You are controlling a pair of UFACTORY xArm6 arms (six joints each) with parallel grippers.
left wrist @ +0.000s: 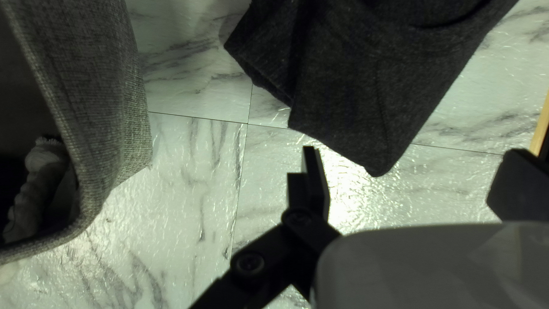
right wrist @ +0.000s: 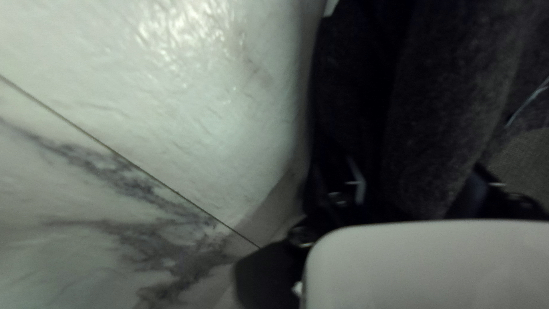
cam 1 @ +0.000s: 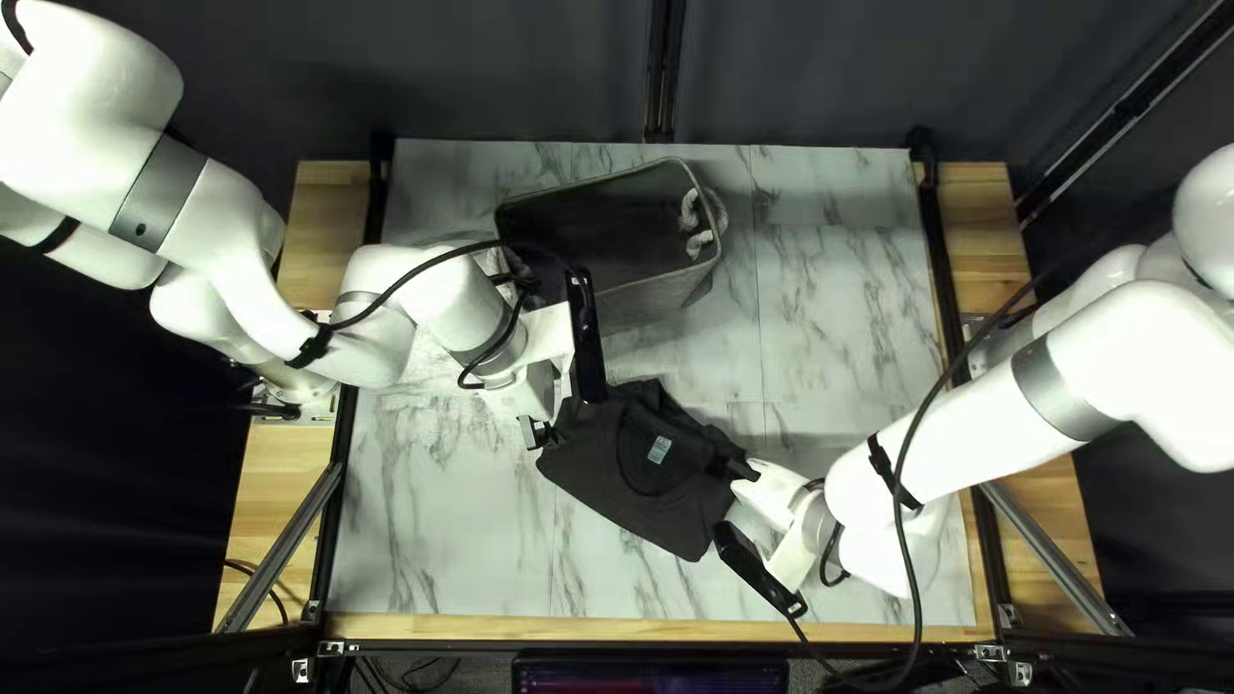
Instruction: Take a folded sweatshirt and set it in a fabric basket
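The dark folded sweatshirt (cam 1: pixel 643 469) lies on the marble-patterned table in front of the grey fabric basket (cam 1: pixel 643 302). My left gripper (cam 1: pixel 545 429) is above the sweatshirt's left corner. In the left wrist view my left gripper (left wrist: pixel 413 171) stands open, with the sweatshirt (left wrist: pixel 366 74) ahead of it and bare table between its fingers. At the sweatshirt's right side is my right gripper (cam 1: pixel 738 481). In the right wrist view the right gripper (right wrist: pixel 414 191) has bunched cloth of the sweatshirt (right wrist: pixel 440 109) between its fingers, held from both sides; the fingertips are partly hidden.
The basket's rope handle (cam 1: pixel 698 221) hangs at its right end. My left forearm crosses beside the basket's left side, and its wrist is close to the basket's front wall. Marble-patterned table (cam 1: pixel 836 334) extends to the right of the basket.
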